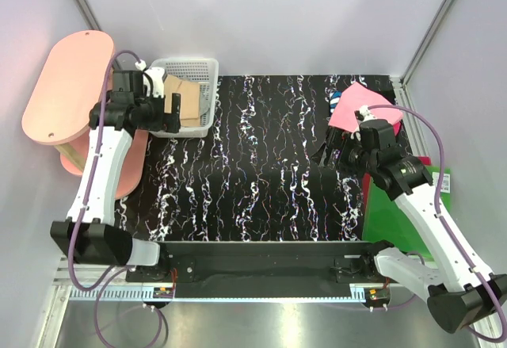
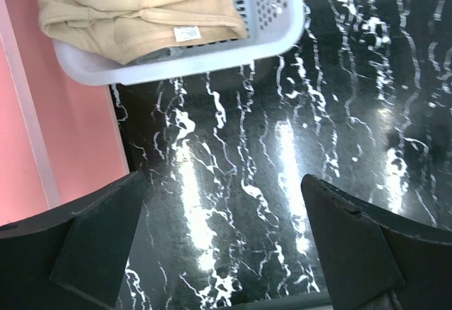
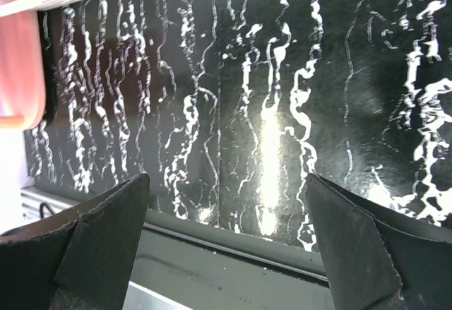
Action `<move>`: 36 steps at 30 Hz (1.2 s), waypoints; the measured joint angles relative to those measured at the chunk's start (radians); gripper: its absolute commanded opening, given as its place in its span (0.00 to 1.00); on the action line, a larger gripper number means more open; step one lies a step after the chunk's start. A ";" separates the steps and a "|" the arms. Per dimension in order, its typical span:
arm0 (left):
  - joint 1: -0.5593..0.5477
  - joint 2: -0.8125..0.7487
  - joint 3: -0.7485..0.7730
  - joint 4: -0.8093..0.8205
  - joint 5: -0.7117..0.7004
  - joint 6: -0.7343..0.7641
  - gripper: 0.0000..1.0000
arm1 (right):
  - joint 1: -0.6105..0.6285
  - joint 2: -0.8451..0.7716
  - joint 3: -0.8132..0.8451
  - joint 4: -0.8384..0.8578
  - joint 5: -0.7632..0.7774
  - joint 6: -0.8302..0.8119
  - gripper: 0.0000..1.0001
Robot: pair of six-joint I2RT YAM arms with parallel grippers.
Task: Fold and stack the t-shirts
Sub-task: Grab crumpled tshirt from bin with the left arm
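Observation:
A tan t-shirt lies folded in the white mesh basket at the back left. The left wrist view shows this tan t-shirt with its small white neck label, and a sliver of grey cloth under it. A bright pink t-shirt lies at the back right of the mat. My left gripper hovers open and empty just in front of the basket. My right gripper is open and empty over the mat, just in front of the pink t-shirt.
A black mat with white marbling covers the table. A pink oval side table stands left of the basket. A flat green sheet lies at the right edge under the right arm. White walls enclose the cell.

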State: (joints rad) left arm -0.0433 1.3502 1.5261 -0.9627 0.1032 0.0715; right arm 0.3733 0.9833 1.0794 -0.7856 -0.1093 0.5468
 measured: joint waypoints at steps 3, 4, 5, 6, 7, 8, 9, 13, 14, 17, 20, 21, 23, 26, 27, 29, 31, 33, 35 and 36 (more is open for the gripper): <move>0.000 0.075 0.043 0.003 -0.034 0.014 0.98 | 0.000 -0.019 -0.021 0.015 -0.017 0.002 1.00; 0.000 0.108 0.069 0.005 -0.048 0.019 0.98 | 0.000 -0.021 -0.025 0.018 -0.017 0.003 1.00; 0.000 0.153 0.101 0.016 -0.067 0.026 0.98 | 0.002 -0.024 -0.030 0.023 -0.016 0.003 1.00; 0.000 0.204 0.141 0.021 -0.093 0.034 0.99 | 0.003 -0.026 -0.034 0.026 -0.015 0.003 1.00; -0.001 0.259 0.188 0.023 -0.119 0.041 0.98 | 0.006 -0.026 -0.035 0.025 -0.014 0.003 1.00; -0.001 0.317 0.239 0.032 -0.146 0.049 0.98 | 0.009 -0.027 -0.035 0.026 -0.014 0.003 1.00; -0.001 0.371 0.289 0.029 -0.164 0.055 0.98 | 0.011 -0.027 -0.035 0.026 -0.014 0.003 1.00; 0.010 0.608 0.526 0.049 -0.225 0.065 0.98 | 0.019 -0.030 -0.035 0.026 -0.013 0.004 1.00; 0.014 0.663 0.578 0.052 -0.235 0.064 0.98 | 0.021 -0.032 -0.035 0.026 -0.013 0.004 1.00; 0.030 0.800 0.714 0.048 -0.254 0.059 0.97 | 0.022 -0.041 -0.036 0.024 -0.006 0.004 1.00; 0.042 0.890 0.766 0.050 -0.270 0.050 0.95 | 0.023 -0.052 -0.041 0.016 0.001 0.007 0.98; 0.048 0.911 0.767 0.047 -0.274 0.047 0.94 | 0.024 -0.057 -0.047 0.011 0.004 0.008 0.98; 0.058 0.948 0.765 0.034 -0.277 0.038 0.91 | 0.024 -0.069 -0.063 0.003 0.012 0.011 0.97; 0.074 0.977 0.742 0.039 -0.281 0.028 0.81 | 0.024 -0.081 -0.089 -0.005 0.015 0.013 0.95; 0.079 0.980 0.730 0.040 -0.284 0.027 0.80 | 0.024 -0.082 -0.096 -0.006 0.015 0.015 0.95; 0.086 0.983 0.718 0.042 -0.291 0.026 0.76 | 0.024 -0.082 -0.108 -0.009 0.014 0.018 0.94; 0.093 0.985 0.716 0.050 -0.296 0.025 0.75 | 0.024 -0.083 -0.117 -0.013 0.014 0.021 0.93; 0.097 0.986 0.716 0.057 -0.301 0.025 0.75 | 0.024 -0.087 -0.125 -0.014 0.013 0.025 0.92; 0.098 0.989 0.716 0.063 -0.308 0.024 0.71 | 0.024 -0.098 -0.132 -0.015 0.010 0.027 0.91; 0.098 0.991 0.716 0.066 -0.315 0.025 0.66 | 0.024 -0.104 -0.135 -0.016 0.010 0.029 0.91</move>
State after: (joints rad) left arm 0.0544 2.3409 2.2421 -0.8967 -0.2115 0.0963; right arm 0.3977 0.8795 0.9443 -0.8021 -0.0994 0.5758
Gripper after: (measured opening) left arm 0.745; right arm 0.923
